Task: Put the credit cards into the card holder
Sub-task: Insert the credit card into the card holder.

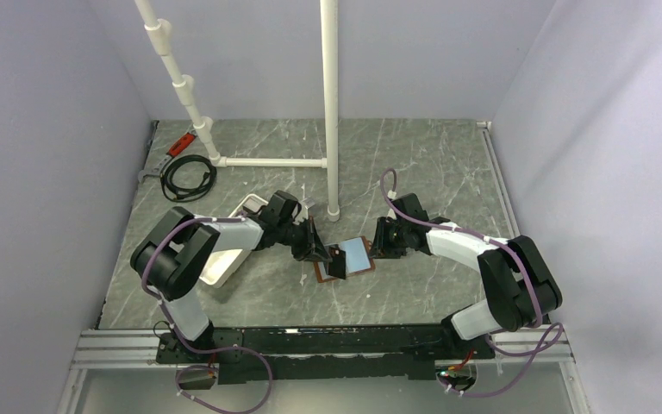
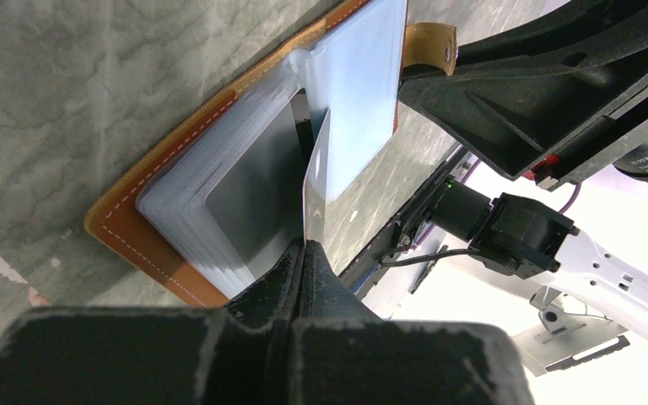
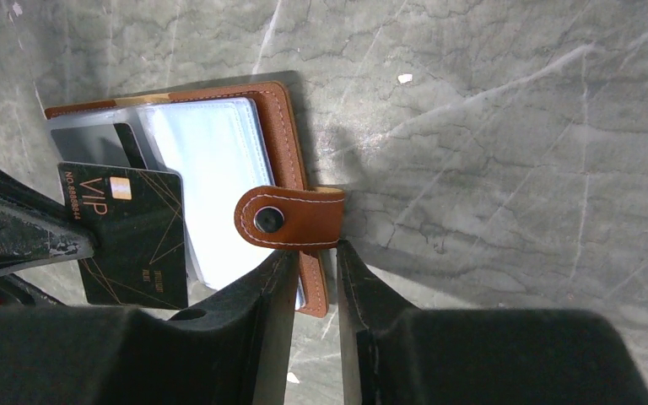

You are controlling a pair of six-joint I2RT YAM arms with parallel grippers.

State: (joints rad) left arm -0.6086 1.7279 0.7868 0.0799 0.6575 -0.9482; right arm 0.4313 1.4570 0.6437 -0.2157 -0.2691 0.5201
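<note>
The card holder [image 1: 326, 274] lies open at mid-table, brown border around clear plastic sleeves [image 3: 211, 186], its snap strap [image 3: 291, 218] folded over the edge. My left gripper [image 1: 331, 258] is shut on a black card with gold "VIP" print [image 3: 131, 240]. It holds the card on edge over the sleeves, seen edge-on in the left wrist view [image 2: 314, 190]. A grey card [image 2: 249, 198] sits inside a sleeve. My right gripper [image 3: 315, 253] straddles the holder's brown outer edge [image 3: 314, 291], nearly closed on it, under the strap.
A long white tray [image 1: 224, 259] lies under the left arm. A white pipe post [image 1: 332, 129] stands just behind the holder, with a pipe frame [image 1: 271, 161] at back left. A black cable coil [image 1: 186, 177] and a red tool [image 1: 181, 142] lie at the far left.
</note>
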